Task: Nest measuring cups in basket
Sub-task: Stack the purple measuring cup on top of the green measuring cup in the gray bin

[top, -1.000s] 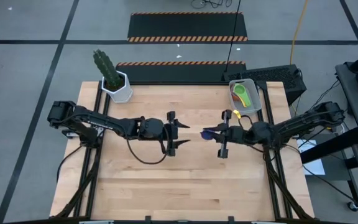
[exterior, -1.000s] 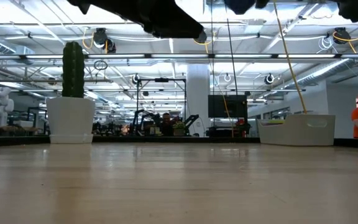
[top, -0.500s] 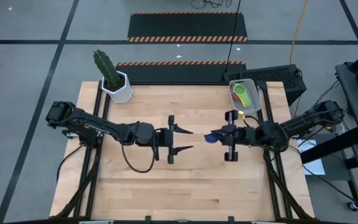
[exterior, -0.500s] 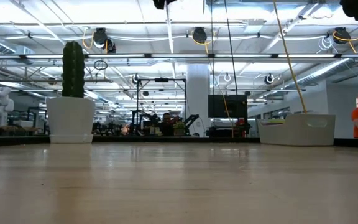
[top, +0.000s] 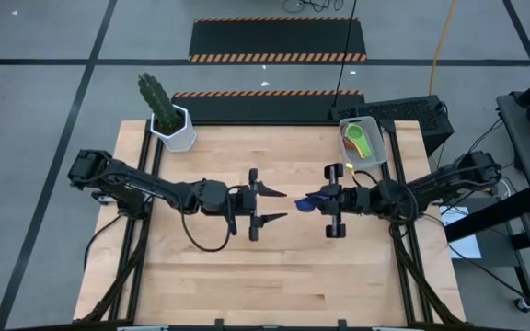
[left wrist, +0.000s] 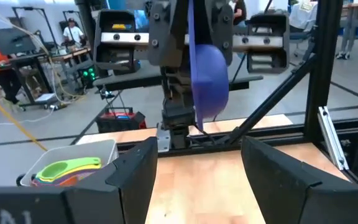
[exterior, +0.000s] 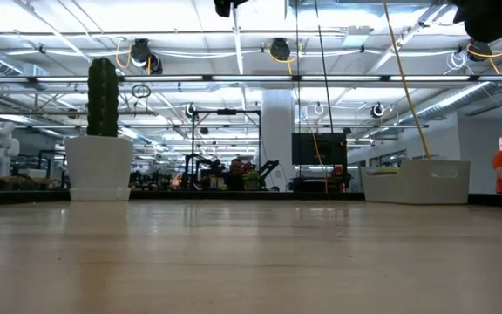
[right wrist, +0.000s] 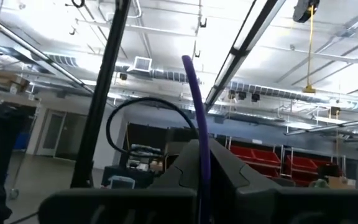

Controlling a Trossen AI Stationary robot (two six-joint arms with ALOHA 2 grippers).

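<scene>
Above mid-table, right gripper clamps the dark blue cup; left gripper jaws apart.

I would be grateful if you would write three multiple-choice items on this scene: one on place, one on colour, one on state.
1. Where is the light grey-blue rectangular plastic basket?
A. far right corner of the wooden table
B. near left corner
C. table centre

2. What colour is the plastic measuring cup held by the right gripper?
A. red
B. dark blue
C. yellow

3. How is the left gripper?
A. shut on a cup
B. open, empty
C. inside the basket

Answers: 1 A, high view shows it there. 2 B, left wrist view shows it. 3 B, fingers spread.
</scene>
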